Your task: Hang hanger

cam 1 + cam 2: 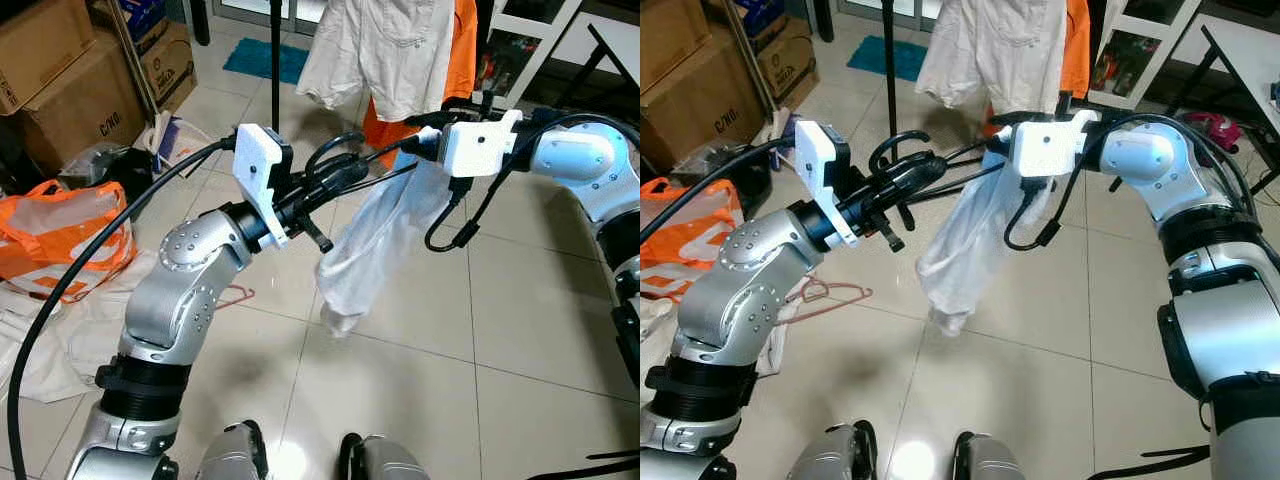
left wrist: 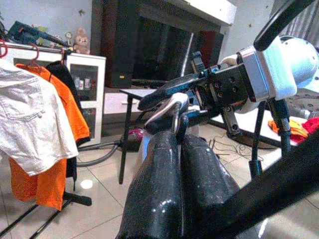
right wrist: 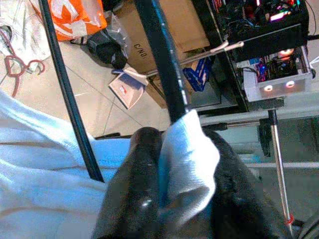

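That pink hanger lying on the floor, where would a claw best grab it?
Probably the hook or the neck below it, coming straight down from above: the pink hanger lies flat on the tiles, so its thin frame offers no side to slip under.

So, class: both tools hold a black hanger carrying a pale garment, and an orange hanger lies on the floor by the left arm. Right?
Not quite. The floor hanger is pink, as the right eye view shows. The rest stands: left tool and right tool hold the black hanger with the pale garment.
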Controlling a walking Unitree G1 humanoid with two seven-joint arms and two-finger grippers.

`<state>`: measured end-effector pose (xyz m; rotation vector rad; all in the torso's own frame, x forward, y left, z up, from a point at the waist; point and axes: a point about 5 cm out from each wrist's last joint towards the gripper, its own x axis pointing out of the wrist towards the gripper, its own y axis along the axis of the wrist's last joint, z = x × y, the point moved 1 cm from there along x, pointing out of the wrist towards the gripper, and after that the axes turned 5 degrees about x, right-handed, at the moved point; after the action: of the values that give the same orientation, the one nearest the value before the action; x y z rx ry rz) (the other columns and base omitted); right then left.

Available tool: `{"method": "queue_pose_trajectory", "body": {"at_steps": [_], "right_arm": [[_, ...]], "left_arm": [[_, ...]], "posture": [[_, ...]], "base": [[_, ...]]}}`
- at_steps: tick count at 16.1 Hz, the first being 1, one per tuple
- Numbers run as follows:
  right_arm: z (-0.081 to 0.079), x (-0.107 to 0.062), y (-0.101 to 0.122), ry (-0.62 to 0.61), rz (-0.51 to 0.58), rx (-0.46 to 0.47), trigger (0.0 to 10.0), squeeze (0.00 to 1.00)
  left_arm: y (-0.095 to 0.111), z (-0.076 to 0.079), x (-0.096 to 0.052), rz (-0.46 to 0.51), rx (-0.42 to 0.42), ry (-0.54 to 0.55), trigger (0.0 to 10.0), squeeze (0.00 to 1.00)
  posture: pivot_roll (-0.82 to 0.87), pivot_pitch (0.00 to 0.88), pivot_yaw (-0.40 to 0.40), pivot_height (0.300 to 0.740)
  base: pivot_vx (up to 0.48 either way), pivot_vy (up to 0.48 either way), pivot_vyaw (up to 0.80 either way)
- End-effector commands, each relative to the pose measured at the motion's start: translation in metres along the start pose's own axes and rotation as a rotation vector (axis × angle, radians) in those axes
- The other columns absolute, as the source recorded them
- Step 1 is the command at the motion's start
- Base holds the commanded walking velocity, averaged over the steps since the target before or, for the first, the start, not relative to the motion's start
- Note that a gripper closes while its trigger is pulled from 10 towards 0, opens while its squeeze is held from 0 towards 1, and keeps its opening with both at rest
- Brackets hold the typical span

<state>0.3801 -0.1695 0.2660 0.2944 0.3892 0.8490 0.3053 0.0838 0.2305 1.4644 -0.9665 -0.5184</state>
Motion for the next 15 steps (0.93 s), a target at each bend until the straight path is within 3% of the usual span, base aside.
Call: {"method": "queue_pose_trajectory", "body": {"at_steps": [1, 10, 11, 15], "right_arm": [[0.002, -0.008, -0.004, 0.017, -0.031, -0.008, 0.0, 0.0], [-0.004, -0.007, -0.006, 0.046, -0.03, 0.024, 0.0, 0.0], [-0.006, -0.007, -0.007, 0.048, -0.03, 0.026, 0.0, 0.0], [-0.007, -0.008, -0.008, 0.049, -0.036, 0.022, 0.0, 0.0]], "left_arm": [[0.01, 0.006, 0.002, 0.042, 0.02, -0.036, 10.0, 0.0], [-0.003, 0.005, 0.0, -0.059, 0.076, -0.039, 10.0, 0.0], [-0.007, 0.006, -0.002, -0.087, 0.079, -0.058, 10.0, 1.0], [-0.004, 0.013, -0.008, -0.105, 0.06, -0.167, 10.0, 1.0]], "posture": [[-0.1, 0.176, -0.082, 0.74], [-0.1, 0.158, -0.08, 0.74], [-0.1, 0.158, -0.08, 0.74], [-0.1, 0.155, -0.079, 0.74]], "base": [[0.0, 0.0, 0.0], [0.0, 0.0, 0.0], [0.0, 0.0, 0.0], [0.0, 0.0, 0.0]]}}
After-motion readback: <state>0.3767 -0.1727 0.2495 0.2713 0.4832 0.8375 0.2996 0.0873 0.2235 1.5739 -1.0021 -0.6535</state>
